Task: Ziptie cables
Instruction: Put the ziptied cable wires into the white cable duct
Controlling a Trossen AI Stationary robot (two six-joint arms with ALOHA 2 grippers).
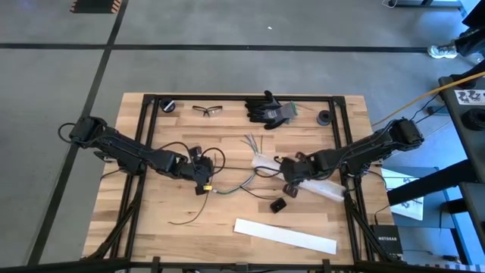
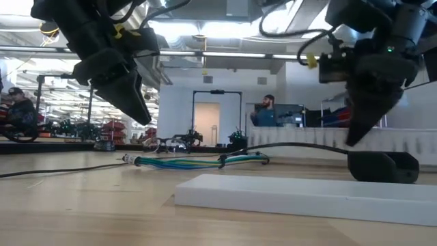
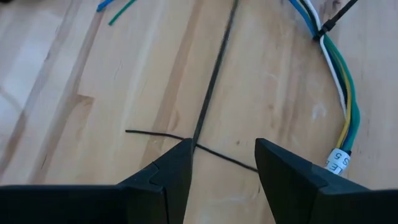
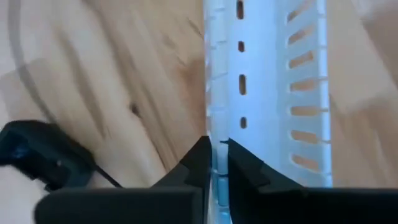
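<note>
Left wrist view: the bundle of thin blue, green, white and yellow cables (image 3: 339, 93) lies on the pale wooden table (image 3: 93, 93), already cinched by one thin black ziptie (image 3: 329, 23). A second stiff black ziptie strip (image 3: 211, 87) runs between the parted fingers of the left tool (image 3: 224, 165), not yet pinched. The right tool (image 4: 216, 155) is clenched on the edge of the white perforated plastic strip (image 4: 267, 81), away from the cables. Risk: the slim ziptie may slide out as the fingers close.
</note>
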